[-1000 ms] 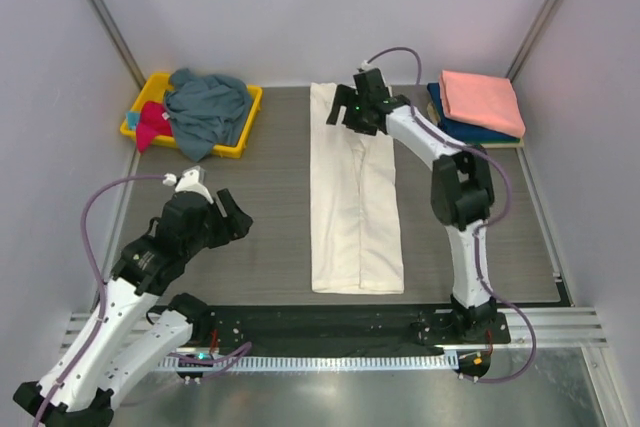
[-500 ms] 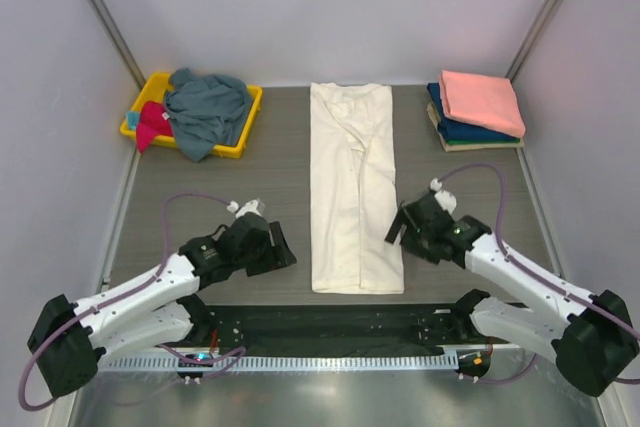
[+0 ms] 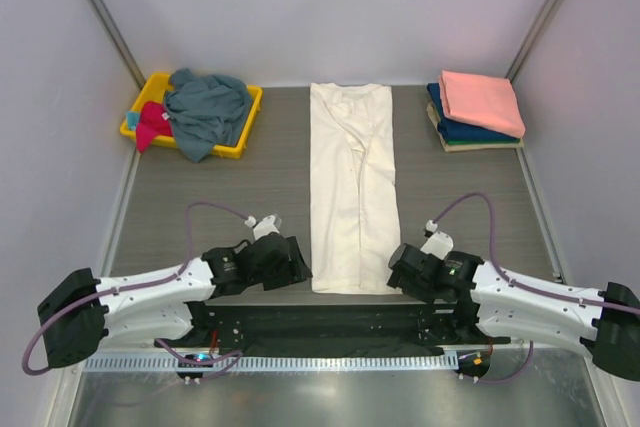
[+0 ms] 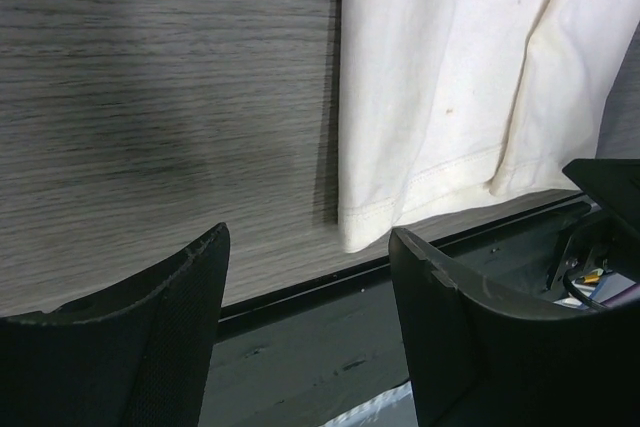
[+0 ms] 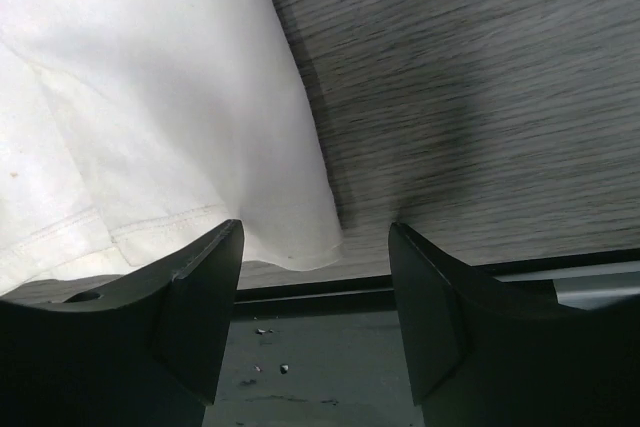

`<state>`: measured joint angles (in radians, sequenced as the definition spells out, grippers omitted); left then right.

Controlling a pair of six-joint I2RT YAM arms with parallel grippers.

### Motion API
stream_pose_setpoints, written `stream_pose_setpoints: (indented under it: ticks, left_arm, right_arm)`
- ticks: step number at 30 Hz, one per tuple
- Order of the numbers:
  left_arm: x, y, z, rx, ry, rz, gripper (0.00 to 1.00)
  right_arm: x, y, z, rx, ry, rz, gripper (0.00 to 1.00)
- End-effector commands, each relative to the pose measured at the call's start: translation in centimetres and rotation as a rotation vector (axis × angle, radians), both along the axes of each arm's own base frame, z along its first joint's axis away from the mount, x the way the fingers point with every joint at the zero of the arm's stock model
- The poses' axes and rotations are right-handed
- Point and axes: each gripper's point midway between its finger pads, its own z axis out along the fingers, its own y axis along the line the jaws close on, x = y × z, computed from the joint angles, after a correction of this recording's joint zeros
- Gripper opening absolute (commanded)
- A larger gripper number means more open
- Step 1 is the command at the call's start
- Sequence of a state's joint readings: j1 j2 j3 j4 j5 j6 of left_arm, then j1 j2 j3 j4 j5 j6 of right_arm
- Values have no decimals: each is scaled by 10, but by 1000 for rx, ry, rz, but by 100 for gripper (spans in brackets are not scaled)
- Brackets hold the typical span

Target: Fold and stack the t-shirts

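Observation:
The cream-white t-shirt (image 3: 354,187) lies folded into a long strip down the middle of the table, its hem at the near edge. My left gripper (image 3: 297,265) is open and empty just left of the hem's near left corner (image 4: 362,232). My right gripper (image 3: 398,273) is open and empty just right of the near right corner (image 5: 310,247). A salmon-pink tee (image 3: 481,100) lies folded on a navy one (image 3: 470,130) at the back right. A grey-blue tee (image 3: 207,110) and a magenta one (image 3: 150,125) are heaped in the yellow bin (image 3: 238,143).
The yellow bin stands at the back left. A black rail (image 3: 330,315) runs along the table's near edge under both grippers. Grey walls close in the left, right and back sides.
Both arms have swung down toward the near edge. The right gripper left the shirt's far end and the left came in from the left; both now sit at the hem corners.

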<state>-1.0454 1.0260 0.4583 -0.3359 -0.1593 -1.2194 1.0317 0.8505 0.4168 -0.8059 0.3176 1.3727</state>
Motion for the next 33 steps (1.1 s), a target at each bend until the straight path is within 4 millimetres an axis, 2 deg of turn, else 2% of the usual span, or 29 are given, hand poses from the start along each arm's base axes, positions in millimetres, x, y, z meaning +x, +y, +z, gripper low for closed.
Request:
stream_pose_setpoints:
  ticks: [1,11,12,15,20,21,24,25,27,28,29,32,33]
  left_arm:
    - [7,-8,2,-40,-32,39,66]
    - [5,-14,-8,-31,-28,38,65]
    - [5,-15,-10,-28,-23,34,65]
    - [4,-24,-15,-29,-17,17,62]
    - [4,-38,-21,-15,-19,11,59]
    - [2,-41,-22,-17,-20,6,58]
    - [4,-50,-24,-27,-26,8,42]
    - [5,-52,-25,-25,-27,8,29]
    - [6,-56,-22,-28,-36,7,16]
    - [5,-57,-21,-31,-33,2,5]
    - [0,-59,-18,-37,-27,-10,0]
    - [-14,-58,-8,-35,-27,7,0]
    - [-26,-62,-4,-38,-30,-17,0]
  right_arm:
    - [12,-6,5,-5,-67,-90,65]
    - [14,-8,-1,12,-94,-99,46]
    - [16,-7,-1,10,-98,-98,41]
    - [17,-3,-1,5,-100,-74,30]
    - [20,-3,-1,-17,-107,-51,26]
    - [19,-3,-2,-20,-106,-47,22]
    - [20,-3,-1,-25,-114,-38,14]
    - [21,-3,-1,-24,-114,-37,12]
    - [19,-3,0,-24,-113,-26,3]
    - [18,-3,0,-19,-104,-23,1]
    - [17,-1,3,-10,-102,-21,1]
    - [10,1,10,16,-76,1,1]
    - [6,1,11,25,-70,5,1]
